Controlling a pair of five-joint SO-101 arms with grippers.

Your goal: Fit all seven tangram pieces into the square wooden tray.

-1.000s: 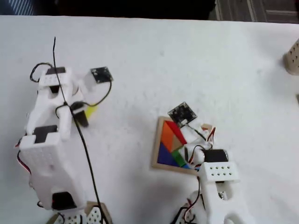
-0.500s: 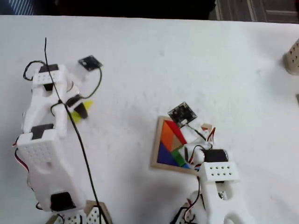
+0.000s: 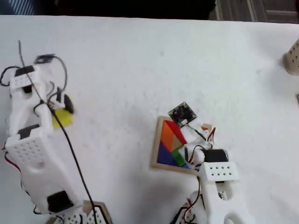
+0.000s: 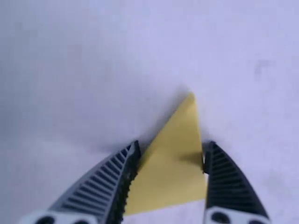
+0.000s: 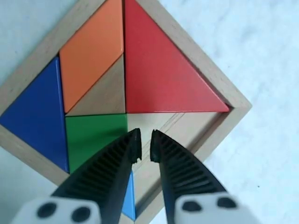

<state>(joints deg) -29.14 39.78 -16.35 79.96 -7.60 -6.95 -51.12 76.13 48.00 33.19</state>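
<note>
Square wooden tray [image 3: 154, 145] lies on the white table [image 3: 187, 60] directly in front of the right arm [image 3: 217, 177]. In the right wrist view the tray [image 5: 197, 58] holds a red triangle [image 5: 159, 70], an orange parallelogram [image 5: 91, 51], a dark blue triangle [image 5: 35, 116], a green square [image 5: 93, 140] and a small wood-coloured triangle [image 5: 103, 95], all seated flush, edge to edge. A light blue piece [image 5: 131, 200] shows partly beneath the claw. Bare tray floor [image 5: 187, 126] is exposed beside the green square, under a short edge of the red triangle.

Right gripper [image 5: 145, 137] hangs over the boundary between green square and bare floor. Its jaws are nearly together, with a thin slit between them, and nothing is held.

The yellow triangle [image 4: 173, 158] is the one piece outside the tray, well apart from it near the table's left side [image 3: 62, 118]. Left gripper [image 4: 170, 149] is closed onto it, one ribbed jaw against each side (point of the triangle facing away from the claw). Whether the piece rests on the table or is lifted off it cannot be determined.
</note>
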